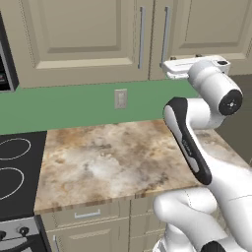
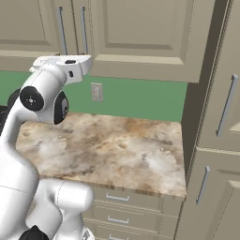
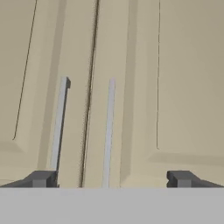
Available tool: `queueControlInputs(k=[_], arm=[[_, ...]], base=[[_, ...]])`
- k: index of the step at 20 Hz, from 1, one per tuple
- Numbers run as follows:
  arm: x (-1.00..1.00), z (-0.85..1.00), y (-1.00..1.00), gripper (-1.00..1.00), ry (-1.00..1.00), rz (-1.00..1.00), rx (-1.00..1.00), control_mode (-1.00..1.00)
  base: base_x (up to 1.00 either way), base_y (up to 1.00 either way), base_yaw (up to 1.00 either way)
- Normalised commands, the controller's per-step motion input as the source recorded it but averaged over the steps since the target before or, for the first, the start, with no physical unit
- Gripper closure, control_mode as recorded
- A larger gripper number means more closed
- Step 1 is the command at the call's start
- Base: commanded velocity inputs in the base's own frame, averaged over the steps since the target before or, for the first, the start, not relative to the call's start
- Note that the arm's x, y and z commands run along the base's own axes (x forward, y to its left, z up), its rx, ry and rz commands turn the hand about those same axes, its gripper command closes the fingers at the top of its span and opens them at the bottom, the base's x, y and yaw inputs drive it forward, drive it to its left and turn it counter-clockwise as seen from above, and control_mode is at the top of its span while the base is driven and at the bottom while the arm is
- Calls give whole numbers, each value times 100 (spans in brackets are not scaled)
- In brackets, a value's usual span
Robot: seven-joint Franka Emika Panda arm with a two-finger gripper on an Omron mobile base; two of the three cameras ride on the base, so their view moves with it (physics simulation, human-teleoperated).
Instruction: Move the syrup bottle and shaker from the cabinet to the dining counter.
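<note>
The beige wall cabinet (image 1: 83,39) has both panelled doors shut, so the syrup bottle and the shaker are hidden. The dining counter is out of view. My gripper (image 3: 111,179) is open with nothing between its fingers and faces the seam between the two doors. In the hand view the left door's silver handle (image 3: 59,127) stands just above my left fingertip (image 3: 41,178), and the right door's handle (image 3: 108,131) sits between the fingertips. From the left base view the hand (image 1: 172,69) is raised close to the lower end of the right door's handle (image 1: 166,34).
Below the cabinet lies the marbled kitchen worktop (image 1: 113,157), with a green backsplash and a wall outlet (image 1: 120,98). A black stove (image 1: 15,167) borders it on the left. A tall beige cabinet (image 2: 220,117) closes the right side. Drawers (image 2: 117,199) sit under the worktop.
</note>
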Motion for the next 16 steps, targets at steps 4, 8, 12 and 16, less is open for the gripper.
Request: queueControlInputs(k=[4,8,12,16], arm=[[53,0,0,-100,4,0,0,-100],[52,0,1,-100,5,0,0,-100],[47,0,1,-100,2,0,0,-100],[46,0,0,-100,0,0,0,-100]], base=[[0,0,0],[0,0,0],[0,0,0],[0,0,0]])
